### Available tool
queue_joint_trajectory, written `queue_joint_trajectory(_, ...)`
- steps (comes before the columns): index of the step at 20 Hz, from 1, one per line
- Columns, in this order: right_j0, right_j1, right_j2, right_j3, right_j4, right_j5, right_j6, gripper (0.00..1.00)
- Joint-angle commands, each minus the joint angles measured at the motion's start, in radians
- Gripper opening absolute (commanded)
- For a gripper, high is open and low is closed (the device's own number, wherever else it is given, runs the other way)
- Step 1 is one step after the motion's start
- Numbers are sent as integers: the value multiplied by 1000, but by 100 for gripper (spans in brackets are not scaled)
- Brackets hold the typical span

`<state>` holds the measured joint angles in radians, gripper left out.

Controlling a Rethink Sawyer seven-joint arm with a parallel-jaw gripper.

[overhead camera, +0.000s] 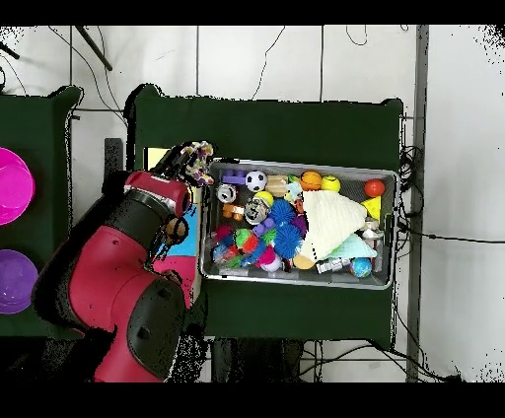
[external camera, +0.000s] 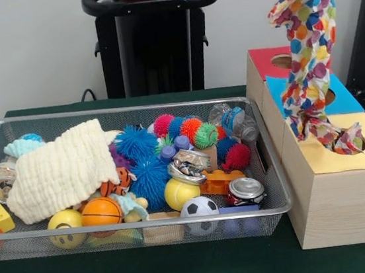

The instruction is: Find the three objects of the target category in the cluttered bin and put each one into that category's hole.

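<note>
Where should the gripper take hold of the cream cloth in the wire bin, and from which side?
Grip the cream cloth at its raised middle fold, coming straight down from above. It lies draped over other toys in the wire bin, so its bunched top is free, while its edges rest against clutter.

Front cam sits low and close at the table's edge, looking across the mesh bin (external camera: 263,166) and wooden box (external camera: 341,203). Overhead cam is way higher, straight down, taking in the whole green table (overhead camera: 296,123) plus floor. Both catch the bin (overhead camera: 387,177) and the box.
</note>
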<state>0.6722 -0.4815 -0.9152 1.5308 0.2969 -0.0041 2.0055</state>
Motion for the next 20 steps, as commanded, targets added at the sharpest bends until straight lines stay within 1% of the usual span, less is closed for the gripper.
queue_joint_trajectory(1,10,128,-14,-11,125,34,254,0)
queue_joint_trajectory(8,45,179,-64,-28,206,75,244,0)
queue_joint_trajectory(12,54,187,-76,-24,230,83,230,0)
queue_joint_trajectory(14,52,180,-78,-17,232,84,219,0)
queue_joint_trajectory(16,69,205,-107,-50,257,130,223,0)
queue_joint_trajectory(20,91,236,-136,-70,292,173,232,0)
